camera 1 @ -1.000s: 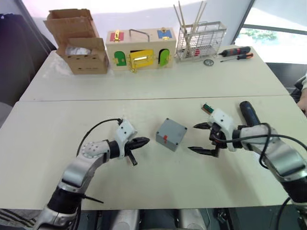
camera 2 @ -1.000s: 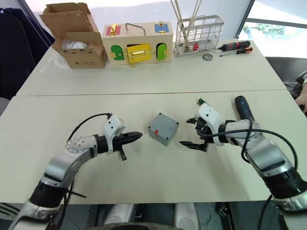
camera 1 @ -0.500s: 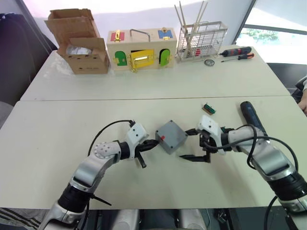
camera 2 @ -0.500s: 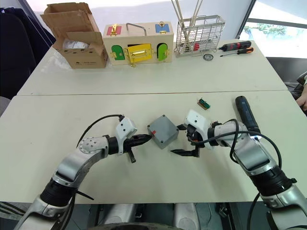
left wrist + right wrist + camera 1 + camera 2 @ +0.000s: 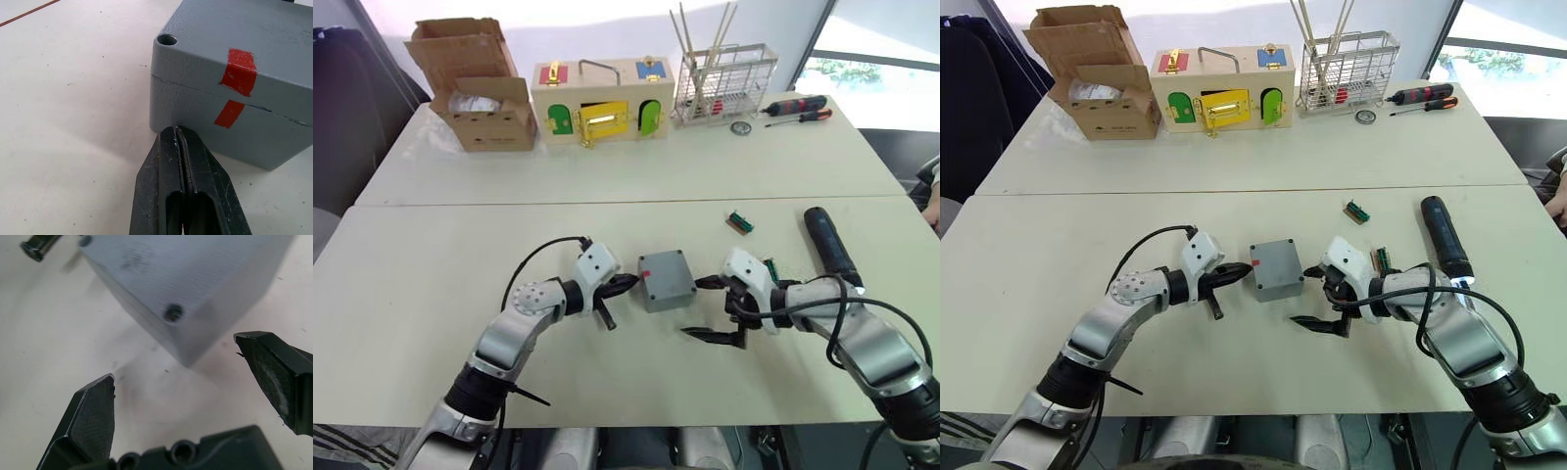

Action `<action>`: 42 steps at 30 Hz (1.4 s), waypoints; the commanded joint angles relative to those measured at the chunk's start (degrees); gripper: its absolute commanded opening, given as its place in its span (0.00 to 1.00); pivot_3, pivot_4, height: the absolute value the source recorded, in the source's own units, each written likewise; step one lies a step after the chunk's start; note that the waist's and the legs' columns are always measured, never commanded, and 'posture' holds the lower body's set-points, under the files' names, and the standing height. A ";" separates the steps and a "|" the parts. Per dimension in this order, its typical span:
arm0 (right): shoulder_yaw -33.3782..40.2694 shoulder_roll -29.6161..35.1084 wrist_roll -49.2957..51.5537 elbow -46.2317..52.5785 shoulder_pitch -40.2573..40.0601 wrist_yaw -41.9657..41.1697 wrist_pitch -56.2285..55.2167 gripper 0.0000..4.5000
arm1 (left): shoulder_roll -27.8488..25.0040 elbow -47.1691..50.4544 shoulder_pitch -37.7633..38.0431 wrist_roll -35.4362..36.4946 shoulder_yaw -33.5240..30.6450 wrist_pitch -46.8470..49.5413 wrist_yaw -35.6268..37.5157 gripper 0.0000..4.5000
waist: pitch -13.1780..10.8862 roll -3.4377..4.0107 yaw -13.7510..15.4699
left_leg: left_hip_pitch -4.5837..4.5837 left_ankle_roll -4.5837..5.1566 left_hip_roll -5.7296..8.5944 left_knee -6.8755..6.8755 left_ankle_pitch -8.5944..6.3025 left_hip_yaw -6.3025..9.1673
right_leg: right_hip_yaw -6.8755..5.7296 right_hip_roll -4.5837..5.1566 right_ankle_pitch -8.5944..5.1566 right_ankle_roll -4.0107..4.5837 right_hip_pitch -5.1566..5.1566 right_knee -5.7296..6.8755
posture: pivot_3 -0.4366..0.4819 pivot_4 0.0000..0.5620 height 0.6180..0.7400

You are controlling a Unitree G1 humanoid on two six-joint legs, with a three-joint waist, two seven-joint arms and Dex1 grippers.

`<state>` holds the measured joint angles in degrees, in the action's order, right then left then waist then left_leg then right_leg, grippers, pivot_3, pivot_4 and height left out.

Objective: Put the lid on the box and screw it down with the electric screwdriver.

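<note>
The grey box (image 5: pixel 670 298) stands in the middle of the near table with the lid (image 5: pixel 668 272) sitting on top of it. In the left wrist view a seam runs between lid (image 5: pixel 274 29) and box (image 5: pixel 190 107), and red tape marks line up across it. My left gripper (image 5: pixel 631 284) is shut, its tip against the box's left side. My right gripper (image 5: pixel 705 309) is open just right of the box, with nothing between its fingers. The black electric screwdriver (image 5: pixel 830 245) lies on the table beyond my right arm.
A small green part (image 5: pixel 738 222) lies behind the right gripper. On the far table stand a cardboard box (image 5: pixel 475 88), a wooden box with coloured doors (image 5: pixel 599 98), a wire rack (image 5: pixel 724 78) and two hand screwdrivers (image 5: pixel 793 106).
Both grippers closed in on the box from either side. The left gripper's tip pushed it, turning it square to the table. The right gripper then drew back a little toward me.
</note>
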<state>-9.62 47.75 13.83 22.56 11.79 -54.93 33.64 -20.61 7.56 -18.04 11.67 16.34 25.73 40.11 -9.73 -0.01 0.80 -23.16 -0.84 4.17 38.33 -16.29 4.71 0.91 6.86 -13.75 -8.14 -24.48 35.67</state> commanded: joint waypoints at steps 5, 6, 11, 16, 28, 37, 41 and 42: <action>2.49 0.21 1.80 4.77 -1.08 1.35 2.01 1.00 | 1.58 -0.78 -1.78 -0.65 -0.39 -2.48 -0.32 0.00 | 0.00 0.00 0.01 | 0.00 0.00 0.01 0.00 0.00 0.00 | -0.01 0.00 0.00 0.00 0.00 0.01 | 0.48 0.27 0.95; 3.53 0.77 1.74 5.13 -1.69 1.71 2.27 1.00 | 1.28 -0.62 -1.71 -0.75 -0.58 -2.44 -0.23 0.00 | 0.00 0.00 0.02 | 0.00 0.00 0.01 0.00 0.00 0.00 | -0.01 0.00 0.00 0.00 0.00 0.01 | 0.48 0.27 0.95; 18.95 1.87 5.57 8.55 -7.11 5.46 7.89 1.00 | -3.58 5.24 1.28 1.46 -5.90 0.80 0.04 0.00 | 0.00 0.00 -0.03 | 0.00 0.01 -0.01 0.00 -0.01 0.00 | 0.01 0.00 0.00 0.00 -0.01 0.03 | 0.48 0.27 0.95; 33.41 -3.61 14.91 11.04 -10.39 8.67 12.89 1.00 | -5.74 14.37 2.75 10.11 -11.85 7.10 1.68 0.00 | 0.01 -0.01 0.13 | 0.05 0.06 -0.06 -0.02 -0.03 0.00 | 0.02 -0.01 0.00 0.00 -0.03 0.17 | 0.48 0.27 0.95; 36.90 -16.97 12.39 7.36 -15.37 25.39 8.59 0.83 | -2.69 21.70 -1.88 20.39 -7.40 16.22 0.18 0.00 | 0.07 0.03 -0.10 | 0.55 0.24 0.00 -0.11 -0.14 -0.29 | 0.26 -0.04 -0.02 0.02 0.20 0.38 | 0.48 0.27 0.95; 29.81 -18.60 6.25 -0.63 -13.71 28.63 -0.83 0.71 | -4.04 20.35 -1.64 18.39 -4.99 14.42 1.16 0.00 | 0.07 0.02 -0.06 | 0.57 0.07 -0.02 -0.13 -0.04 -0.33 | 0.29 -0.04 -0.03 0.01 0.23 0.32 | 0.48 0.27 0.95; 28.76 -18.79 5.89 -3.81 -12.54 28.57 -2.74 0.71 | -4.11 22.38 -1.17 19.20 -4.62 15.42 0.79 0.00 | 0.07 0.02 -0.14 | 0.57 0.07 -0.02 -0.13 -0.04 -0.32 | 0.29 -0.04 -0.03 0.01 0.23 0.32 | 0.48 0.27 0.95; 28.51 -18.78 5.75 -4.52 -12.17 28.65 -3.18 0.71 | -4.18 22.85 -1.03 19.41 -4.53 15.63 0.71 0.00 | 0.07 0.02 -0.17 | 0.58 0.07 -0.02 -0.13 -0.04 -0.33 | 0.30 -0.04 -0.03 0.01 0.23 0.32 | 0.48 0.27 0.95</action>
<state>18.55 28.88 19.83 17.98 -1.25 -26.35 32.11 -24.57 27.60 -19.15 30.49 11.87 41.71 40.93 -9.66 0.01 0.63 -22.57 -0.77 4.15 38.20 -16.33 4.38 1.22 6.81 -13.78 -8.13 -24.25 35.99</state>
